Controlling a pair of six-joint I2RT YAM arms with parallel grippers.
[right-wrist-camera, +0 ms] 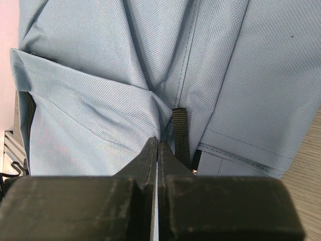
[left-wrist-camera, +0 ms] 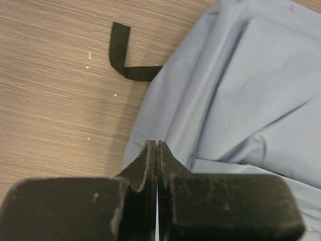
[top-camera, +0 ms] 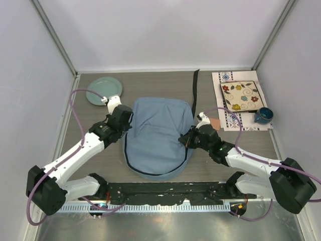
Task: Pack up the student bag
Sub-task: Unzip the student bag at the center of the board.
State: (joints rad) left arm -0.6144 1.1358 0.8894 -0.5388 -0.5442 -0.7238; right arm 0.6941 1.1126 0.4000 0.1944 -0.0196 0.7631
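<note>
A: Top view first. We log one student bag (top-camera: 158, 140) lying flat at the middle of the table (top-camera: 241, 150). Its long axis runs from our near edge toward the far wall. One dark zipper line (top-camera: 131, 160) traces its left and near rim.

B: Agreed. The left gripper (top-camera: 125, 120) sits at the bag's far-left corner and the right gripper (top-camera: 188, 139) at its right edge. The bag lies between the two, so neither arm is nearer.

A: Count of the rest:
- one green plate (top-camera: 104, 90), far left
- one patterned mat (top-camera: 235, 108), far right, bearing one flowered tile (top-camera: 242, 95)
- one blue mug (top-camera: 263, 115) at the mat's right edge
- one black strap (top-camera: 195, 86) trailing toward the far wall

B: Left wrist view. The jaws are pressed together, tips at the hem where cloth meets wood, and the bag spreads ahead and to the right. We cannot tell whether cloth is caught. One curled strap end (left-wrist-camera: 120, 55) lies on the table.

A: Right wrist view. The jaws are likewise together, tips in a fold of the bag just beside one webbing loop (right-wrist-camera: 180, 133). We cannot tell if there is a pinch here either.

B: Our judgement: the bag looks closed and nothing appears packed. The next move turns on the zipper, which lies on the left arm's side and along the near rim.
</note>
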